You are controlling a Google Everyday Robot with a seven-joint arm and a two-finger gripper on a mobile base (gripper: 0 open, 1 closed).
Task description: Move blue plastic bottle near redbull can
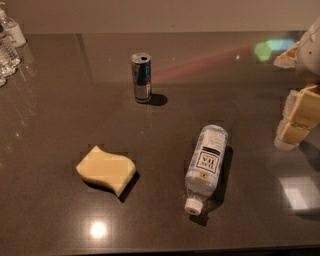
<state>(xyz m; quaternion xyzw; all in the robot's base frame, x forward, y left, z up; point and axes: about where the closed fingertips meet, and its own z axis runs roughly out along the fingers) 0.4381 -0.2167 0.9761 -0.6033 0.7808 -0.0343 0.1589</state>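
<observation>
Cream gripper [298, 120] at right edge, blue-and-silver redbull can [141, 77], yellow sponge [106, 169]

Indoor counter of the kind found in a kitchen or break room. A dark, polished countertop [60, 110] runs back to a pale wall [160, 15] and mirrors overhead lighting as a bright spot [98, 229]. Everyday kitchen goods rest on it: a yellow sponge [106, 170], an upright redbull can [141, 77], a blue plastic bottle [206, 162] lying on its side, and clear water bottles [7, 45] at the left edge. The gripper [295, 122] at the right edge, over the countertop, shows that a robot works here.
</observation>
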